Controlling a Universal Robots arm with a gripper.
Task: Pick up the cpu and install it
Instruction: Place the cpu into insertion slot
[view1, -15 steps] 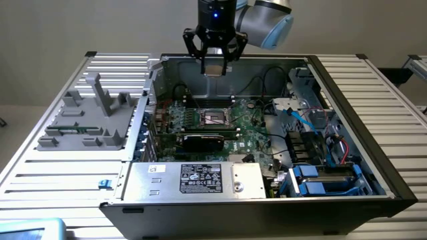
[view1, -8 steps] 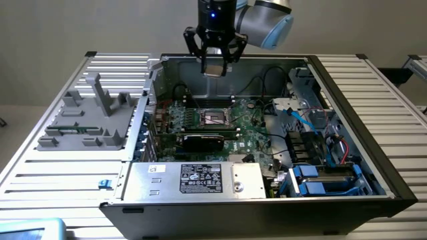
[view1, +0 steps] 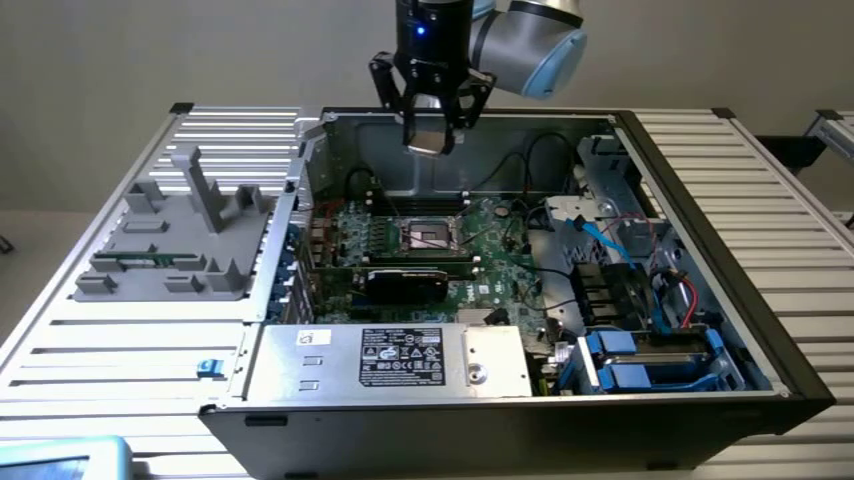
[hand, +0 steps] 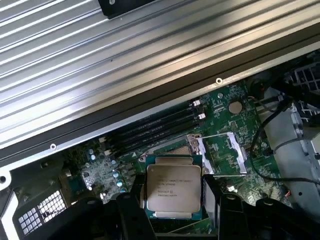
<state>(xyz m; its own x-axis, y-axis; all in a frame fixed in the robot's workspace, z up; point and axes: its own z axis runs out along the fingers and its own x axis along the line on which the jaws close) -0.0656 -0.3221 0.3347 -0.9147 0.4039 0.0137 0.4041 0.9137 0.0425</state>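
One small, flat, square cpu (hand: 172, 187) with a shiny silver-grey metal top and a thin green edge is clamped between the arm's two black fingers (hand: 212, 210), one on each opposite side. In the exterior view the fingers (view1: 461, 108) hold the cpu (view1: 430, 138) in the air above the back part of one open black computer case (view1: 747, 330), which stands on a ribbed silver metal worktop (view1: 120, 350). Below it lies one green motherboard (view1: 501, 255) carrying one black square socket (view1: 430, 235) with its metal frame (hand: 220, 152) swung open; the cpu is clear of the socket. What look like four long black memory slots (hand: 160, 127) run beside the socket. One large black rectangular card (view1: 407, 282) sits nearer the camera, and one grey plastic fixture (view1: 174, 245) rests on the worktop at the exterior view's left.
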